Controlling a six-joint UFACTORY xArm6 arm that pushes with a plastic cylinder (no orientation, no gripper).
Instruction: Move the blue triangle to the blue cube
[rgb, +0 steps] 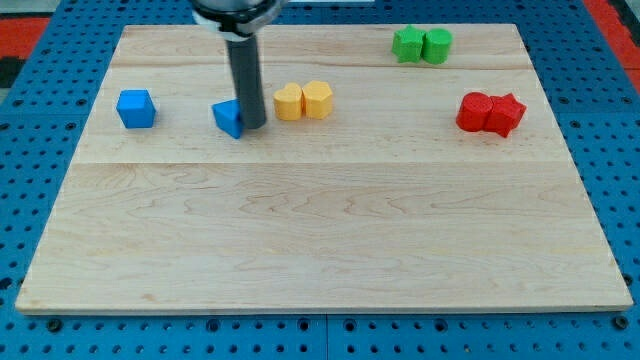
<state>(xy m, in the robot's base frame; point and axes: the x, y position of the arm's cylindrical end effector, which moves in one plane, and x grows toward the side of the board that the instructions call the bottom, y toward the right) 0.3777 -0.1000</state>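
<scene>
The blue triangle (229, 117) lies on the wooden board at the upper left of middle. The blue cube (135, 108) sits further to the view's left, about a hand's width from the triangle, at nearly the same height in the view. My tip (252, 126) stands right against the triangle's right side, touching or almost touching it. The dark rod rises from there to the view's top edge.
A yellow heart (288, 102) and a yellow hexagon (318, 99) sit together just right of my tip. Two green blocks (421, 45) are at the top right. Two red blocks (491, 113) are at the right. The board (320, 230) lies on a blue pegboard.
</scene>
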